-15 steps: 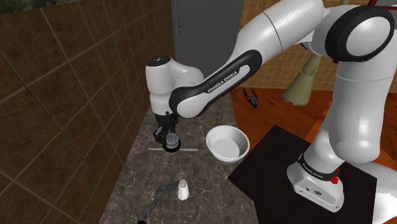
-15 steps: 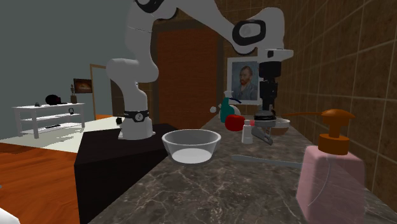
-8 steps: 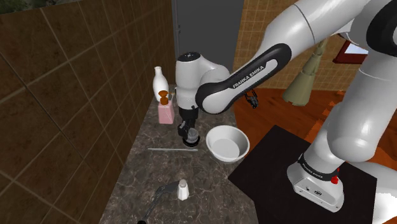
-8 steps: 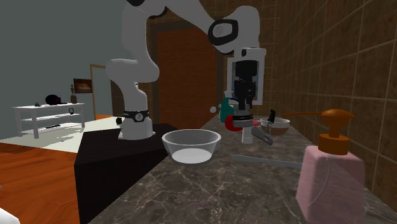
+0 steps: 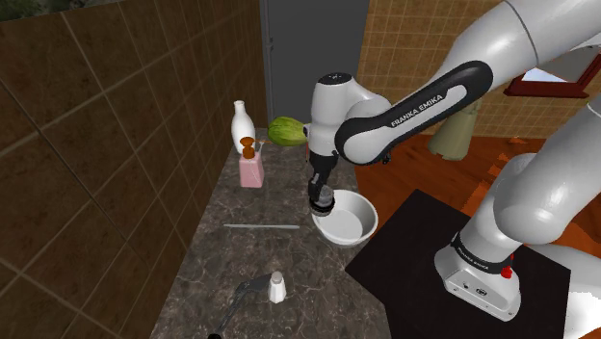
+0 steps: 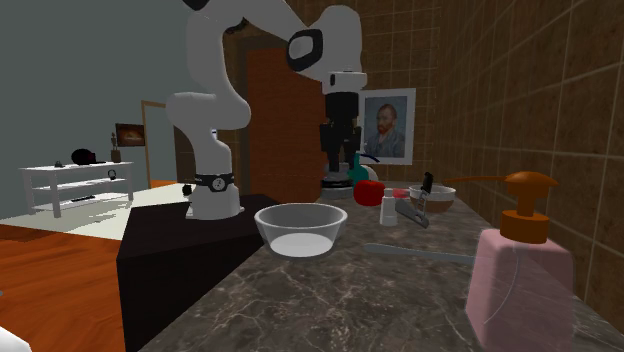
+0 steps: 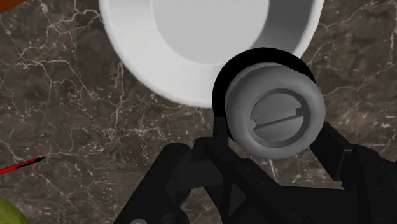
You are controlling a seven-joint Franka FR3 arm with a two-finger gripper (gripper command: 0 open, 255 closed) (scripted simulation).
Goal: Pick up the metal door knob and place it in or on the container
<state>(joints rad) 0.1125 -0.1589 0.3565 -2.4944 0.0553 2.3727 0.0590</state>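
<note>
My black gripper [image 5: 323,197] is shut on a grey round door knob [image 5: 326,201] and holds it above the marble counter. The knob hangs over the far-left rim of the white bowl [image 5: 347,223] in the shoulder view. In the wrist view the knob [image 7: 273,114] shows its slotted face, with a finger clasped on each side of it by the gripper [image 7: 275,130], and the bowl's rim [image 7: 159,70] lies just beyond it. In the second exterior view the gripper [image 6: 338,178] hangs behind and above the bowl [image 6: 300,228].
A pink soap dispenser [image 5: 250,166], a white bottle [image 5: 241,123] and a green fruit [image 5: 286,131] stand by the tiled wall. A thin rod [image 5: 262,227] and a small white shaker [image 5: 277,286] lie on the counter [image 5: 222,279]. The black stand [image 5: 424,279] borders the counter.
The arm has carried the knob from the wall side of the counter toward the shoulder view's right, to the bowl's rim. The soap dispenser, bottle and green fruit have come into sight.
</note>
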